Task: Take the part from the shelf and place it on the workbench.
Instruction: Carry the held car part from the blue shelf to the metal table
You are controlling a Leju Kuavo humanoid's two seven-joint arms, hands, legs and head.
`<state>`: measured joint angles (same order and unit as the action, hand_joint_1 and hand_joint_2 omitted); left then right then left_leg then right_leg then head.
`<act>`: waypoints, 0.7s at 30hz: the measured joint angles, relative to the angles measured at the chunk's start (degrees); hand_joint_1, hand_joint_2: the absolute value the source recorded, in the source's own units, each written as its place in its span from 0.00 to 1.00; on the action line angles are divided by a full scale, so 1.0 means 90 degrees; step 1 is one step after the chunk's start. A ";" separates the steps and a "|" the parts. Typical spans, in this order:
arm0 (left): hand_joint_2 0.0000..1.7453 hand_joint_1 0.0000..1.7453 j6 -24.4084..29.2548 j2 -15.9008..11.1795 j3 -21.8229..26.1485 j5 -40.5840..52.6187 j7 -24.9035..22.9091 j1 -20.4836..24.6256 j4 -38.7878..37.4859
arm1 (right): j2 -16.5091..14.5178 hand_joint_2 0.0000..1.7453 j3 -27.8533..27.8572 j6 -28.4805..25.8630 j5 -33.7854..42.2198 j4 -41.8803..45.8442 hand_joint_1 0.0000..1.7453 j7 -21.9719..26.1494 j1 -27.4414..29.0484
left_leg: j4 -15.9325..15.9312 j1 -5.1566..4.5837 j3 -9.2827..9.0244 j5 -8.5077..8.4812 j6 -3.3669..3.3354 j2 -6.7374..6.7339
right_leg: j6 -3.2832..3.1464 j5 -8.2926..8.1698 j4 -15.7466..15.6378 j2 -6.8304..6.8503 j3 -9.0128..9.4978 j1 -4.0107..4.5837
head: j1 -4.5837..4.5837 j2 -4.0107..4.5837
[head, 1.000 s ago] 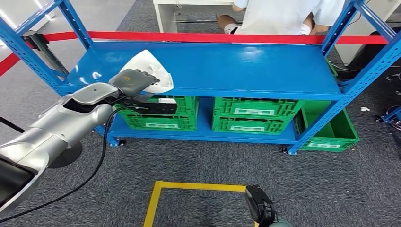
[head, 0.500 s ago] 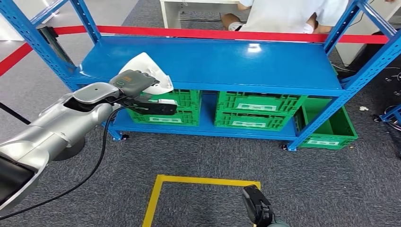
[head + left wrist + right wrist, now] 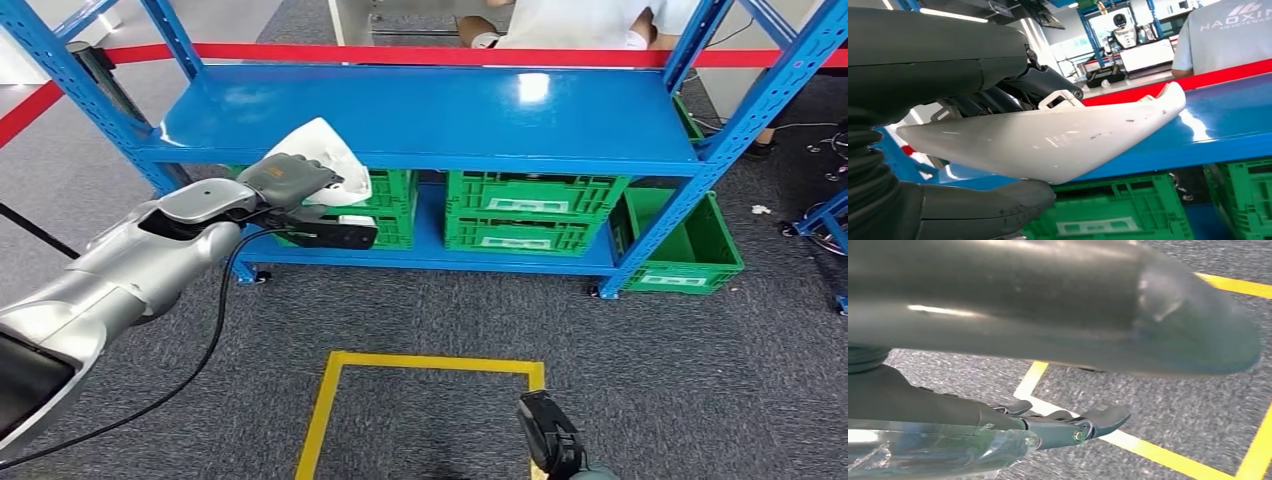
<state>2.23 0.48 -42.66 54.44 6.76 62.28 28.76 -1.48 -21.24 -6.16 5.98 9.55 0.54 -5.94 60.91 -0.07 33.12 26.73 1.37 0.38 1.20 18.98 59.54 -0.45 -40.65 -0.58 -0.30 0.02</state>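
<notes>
Right hand [image 3: 548, 440] low by the yellow floor tape [image 3: 330, 400], fingers loosely apart, nothing in them. Further out, left hand [image 3: 290, 180] clamped around the white part [image 3: 330, 160], held just off the front edge of the blue shelf [image 3: 450, 110]. Green crates [image 3: 530, 210] underneath, person [image 3: 570, 20] behind.

White part [image 3: 325, 160]: near half hidden beneath left hand [image 3: 290, 180]. Person [image 3: 570, 20]: cut off at head view's top edge.

Left arm's stretched out, its left hand [image 3: 288, 180] gripping the white part [image 3: 330, 160] by the shelf [image 3: 450, 110] edge. Right hand [image 3: 548, 436] hangs low, fingers look loosely curled.
</notes>
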 joint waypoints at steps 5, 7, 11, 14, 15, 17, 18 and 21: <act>1.00 1.00 0.0048 -0.0055 0.0047 -0.0174 0.0012 -0.0042 -0.0012 | 0.0001 0.00 0.0002 -0.0005 -0.0047 -0.0004 0.00 -0.0039 0.0056 | -0.0365 -0.0004 0.0012 -0.0214 -0.0182 -0.0008 | 0.0195 -0.0088 -0.0066 -0.0003 -0.0123 -0.0011 | -0.0028 -0.0001; 1.00 1.00 0.0066 -0.0086 0.0050 -0.0161 0.0012 -0.0048 -0.0024 | 0.0002 0.00 0.0002 -0.0024 -0.0052 -0.0005 0.00 -0.0049 0.0093 | -0.0387 0.0020 0.0151 -0.0365 -0.0249 -0.0017 | 0.0255 0.0473 0.0487 0.0007 -0.0316 -0.0014 | -0.0011 -0.0001; 1.00 1.00 0.0078 -0.0140 0.0049 -0.0135 0.0015 -0.0082 -0.0046 | 0.0013 0.00 0.0002 -0.0032 -0.0053 -0.0005 0.00 -0.0050 0.0101 | -0.0383 0.0021 0.0489 -0.0646 -0.0259 -0.0014 | 0.0306 0.1057 0.1772 0.0008 -0.0438 -0.0013 | -0.0007 -0.0001; 1.00 1.00 0.0082 -0.0169 0.0049 -0.0127 0.0025 -0.0092 -0.0052 | 0.0019 0.00 0.0002 -0.0030 -0.0062 -0.0002 0.00 -0.0050 0.0085 | -0.0372 0.0021 0.0706 -0.0841 -0.0184 -0.0013 | 0.0286 0.0825 0.0855 0.0007 0.0436 -0.0012 | -0.0006 -0.0001; 1.00 1.00 0.0086 -0.0178 0.0050 -0.0124 0.0029 -0.0088 -0.0051 | 0.0021 0.00 0.0001 -0.0029 -0.0067 -0.0001 0.00 -0.0050 0.0074 | -0.0376 0.0019 0.0746 -0.0899 -0.0147 -0.0014 | 0.0251 0.0847 0.0480 -0.0003 0.0707 0.0000 | -0.0014 -0.0001; 1.00 1.00 0.0100 -0.0186 0.0051 -0.0121 0.0032 -0.0074 -0.0051 | 0.0021 0.00 0.0001 -0.0027 -0.0080 0.0000 0.00 -0.0051 0.0056 | -0.0400 0.0018 0.0777 -0.1013 -0.0071 -0.0016 | 0.0165 0.0939 0.0111 -0.0022 0.0916 0.0030 | -0.0003 -0.0001; 1.00 1.00 0.0106 -0.0188 0.0050 -0.0121 0.0032 -0.0070 -0.0052 | 0.0024 0.00 0.0001 -0.0027 -0.0084 -0.0001 0.00 -0.0053 0.0054 | -0.0431 0.0022 0.0774 -0.1076 -0.0033 -0.0016 | 0.0104 0.0883 0.0103 -0.0030 0.0872 0.0041 | 0.0002 -0.0001; 1.00 1.00 0.0117 -0.0219 0.0047 -0.0121 0.0033 -0.0057 -0.0060 | 0.0028 0.00 0.0010 -0.0023 -0.0095 -0.0001 0.00 -0.0061 0.0025 | -0.0259 0.0026 0.0882 -0.0831 0.0063 0.0007 | -0.0046 0.0682 0.0047 -0.0011 0.0733 0.0010 | -0.0003 -0.0002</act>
<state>3.28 -1.50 -42.24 53.35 7.06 61.77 28.22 -1.22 -21.15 -6.37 5.13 9.55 -0.01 -5.71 58.59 0.17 41.06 19.26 1.94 0.44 0.78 25.12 59.97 -0.55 -34.05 -0.48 -0.32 0.00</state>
